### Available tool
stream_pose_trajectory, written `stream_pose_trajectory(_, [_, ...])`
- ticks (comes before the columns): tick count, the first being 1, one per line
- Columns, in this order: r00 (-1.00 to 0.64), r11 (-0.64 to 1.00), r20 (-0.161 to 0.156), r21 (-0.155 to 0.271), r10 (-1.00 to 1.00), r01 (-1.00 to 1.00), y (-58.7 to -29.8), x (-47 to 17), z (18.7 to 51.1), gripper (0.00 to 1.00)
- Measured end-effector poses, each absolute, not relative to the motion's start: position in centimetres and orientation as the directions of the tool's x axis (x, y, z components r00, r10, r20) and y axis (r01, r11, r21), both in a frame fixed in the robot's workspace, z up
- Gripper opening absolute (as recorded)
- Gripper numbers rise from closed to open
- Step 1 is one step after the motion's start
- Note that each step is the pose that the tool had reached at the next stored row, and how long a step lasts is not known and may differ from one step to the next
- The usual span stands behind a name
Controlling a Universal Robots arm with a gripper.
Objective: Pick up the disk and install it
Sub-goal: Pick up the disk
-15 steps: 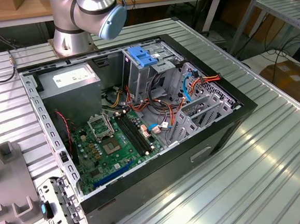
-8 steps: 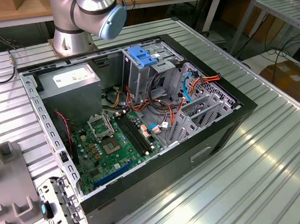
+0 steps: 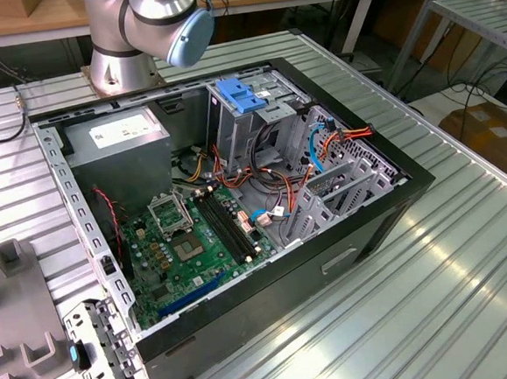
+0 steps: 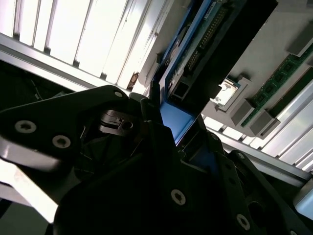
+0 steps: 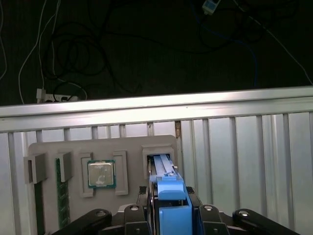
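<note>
I see the grey tray (image 5: 49, 148) on the bench (image 5: 244, 161) carrying a memory stick (image 5: 62, 196), a processor (image 5: 101, 174), then the disk (image 5: 169, 192) on edge in its slot. The gripper (image 5: 169, 211) jaws are clamped on its blue sides.

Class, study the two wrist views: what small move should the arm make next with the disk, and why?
Probably pull straight out along the slot, no sideways shift yet. The gripper appears closed on the disk at its blue end, while its far end stands inside a walled slot of the grey tray.
</note>
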State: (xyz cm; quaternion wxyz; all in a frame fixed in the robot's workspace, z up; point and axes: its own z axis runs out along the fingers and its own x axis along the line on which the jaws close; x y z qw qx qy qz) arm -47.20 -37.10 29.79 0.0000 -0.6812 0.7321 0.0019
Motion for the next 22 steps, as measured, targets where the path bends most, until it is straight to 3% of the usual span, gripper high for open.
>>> stream_pose_trajectory(22, [-0.053, 0.053, -0.001, 0.003, -0.999, -0.999, -37.1, -47.2, 29.57, 0.37])
